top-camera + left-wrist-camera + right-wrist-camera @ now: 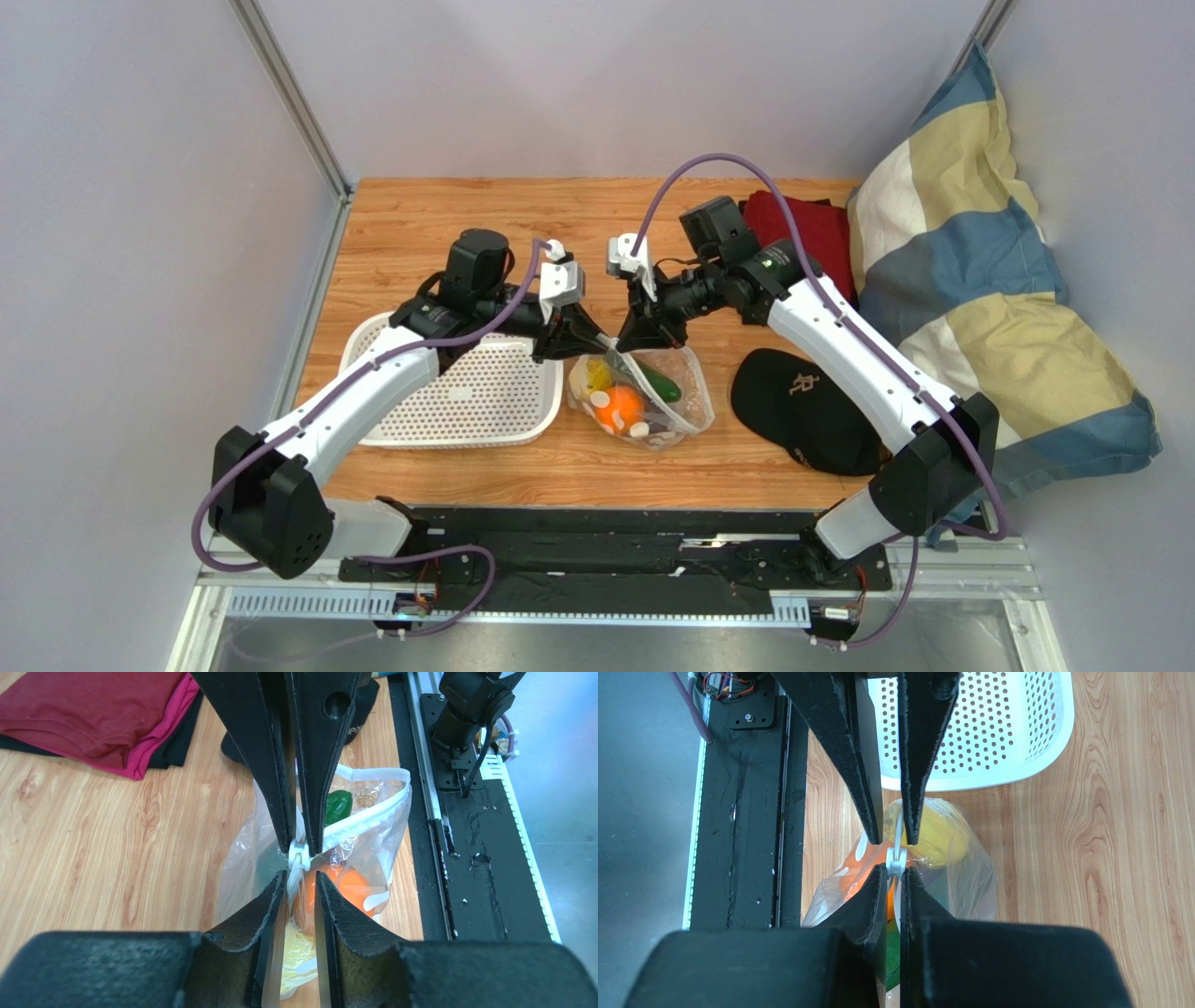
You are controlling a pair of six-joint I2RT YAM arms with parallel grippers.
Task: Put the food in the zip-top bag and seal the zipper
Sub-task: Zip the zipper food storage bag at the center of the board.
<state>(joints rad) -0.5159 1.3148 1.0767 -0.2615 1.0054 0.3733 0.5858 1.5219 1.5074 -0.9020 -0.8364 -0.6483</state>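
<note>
The zip-top bag (659, 406) stands on the table between the arms. Inside it show an orange (613, 406), a yellow lemon (934, 833) and a green cucumber (338, 805); the grapes and the purple fruit are hidden. My left gripper (596, 340) is closing on the zipper (298, 859) at the bag's top edge. My right gripper (627, 340) is shut on the same strip (897, 857), tip to tip with the left. In the left wrist view the right gripper (300, 847) comes down from above, opposite the left gripper (300, 876). The rest of the mouth (379, 808) gapes open.
A white perforated basket (463, 385) lies left of the bag. A black cap (814, 406) lies to the right. Red cloth (807, 231) and a striped pillow (982, 280) sit at the back right. The black base rail (603, 539) runs along the near edge.
</note>
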